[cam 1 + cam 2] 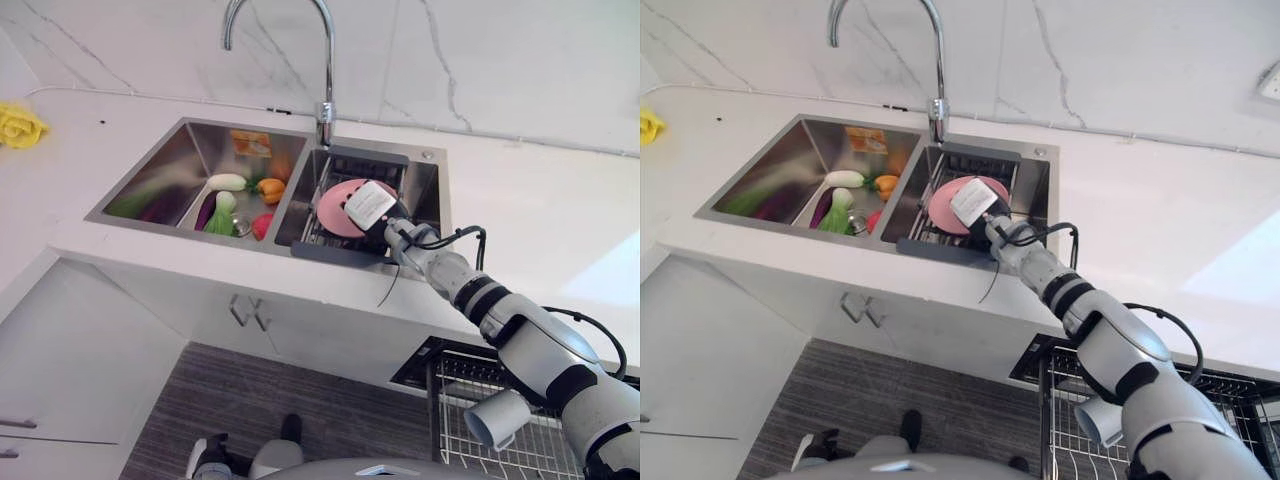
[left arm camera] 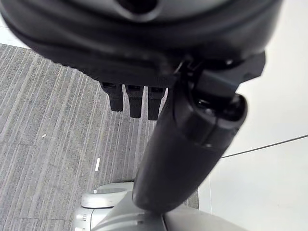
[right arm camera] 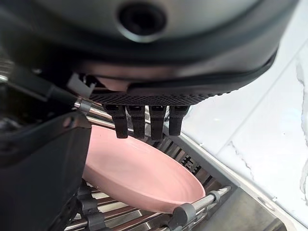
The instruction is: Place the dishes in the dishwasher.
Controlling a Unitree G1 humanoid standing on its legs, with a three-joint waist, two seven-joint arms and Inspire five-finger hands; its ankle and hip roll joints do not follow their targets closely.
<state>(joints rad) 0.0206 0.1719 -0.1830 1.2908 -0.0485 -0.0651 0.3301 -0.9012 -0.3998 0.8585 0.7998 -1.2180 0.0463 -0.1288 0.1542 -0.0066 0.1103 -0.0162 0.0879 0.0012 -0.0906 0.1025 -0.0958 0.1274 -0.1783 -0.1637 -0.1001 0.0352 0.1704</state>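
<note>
The right arm stretches forward and to the left from the lower right, its wrist nearly straight. The right hand points forward, nearly level, fingers straight in a row. The left hand hangs low, fingers relaxed and holding nothing.

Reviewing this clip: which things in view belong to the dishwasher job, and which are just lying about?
Part of the job:
pink plate, lying in the sink rack
right hand, at the plate
pulled-out dishwasher rack, lower right

Just lying about:
vegetables in the left basin
faucet
yellow cloth on the counter
left hand, idle over the floor
</note>
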